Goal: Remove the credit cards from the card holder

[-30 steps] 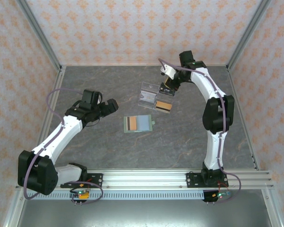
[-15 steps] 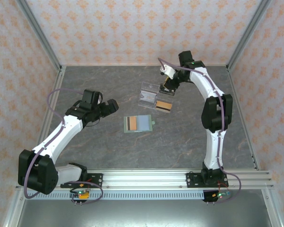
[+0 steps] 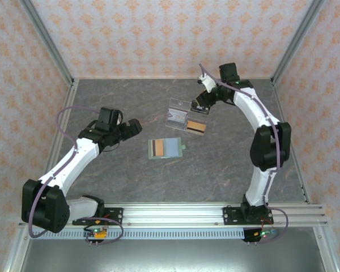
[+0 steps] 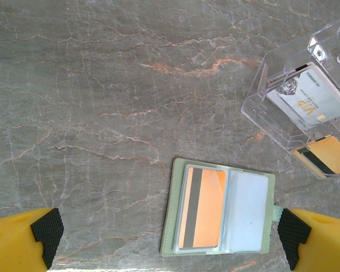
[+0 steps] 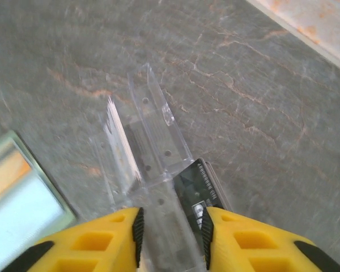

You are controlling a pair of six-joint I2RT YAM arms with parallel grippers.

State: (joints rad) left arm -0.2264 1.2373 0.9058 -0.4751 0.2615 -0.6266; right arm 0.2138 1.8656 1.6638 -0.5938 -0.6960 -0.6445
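The left gripper (image 3: 127,131) hovers above the left half of the table (image 3: 130,102), about midway between the near and far edges. Its jaws are fully apart and hold nothing. In the left wrist view, the black pads (image 4: 45,229) sit at the two bottom corners of the picture.

The card holder (image 4: 246,209) lies open and flat near the centre of the table, to the right of the left gripper and apart from it. Its sage-green edge frames two clear pockets. The left pocket contains an orange card (image 4: 207,207) with a dark stripe. The right pocket shows a pale blue-grey face.

Farther back and slightly to the right stands a clear acrylic stand (image 3: 177,115). A white card (image 4: 306,99) rests in its upper part. A second orange card (image 3: 196,127) with a dark stripe sits at its near-right side. This card is in a slot of the stand.

The right gripper (image 5: 171,224) is at the far-right side of the stand, pointing down at it. Its jaws are partly apart, with a clear gap between the pads. Nothing is clamped.
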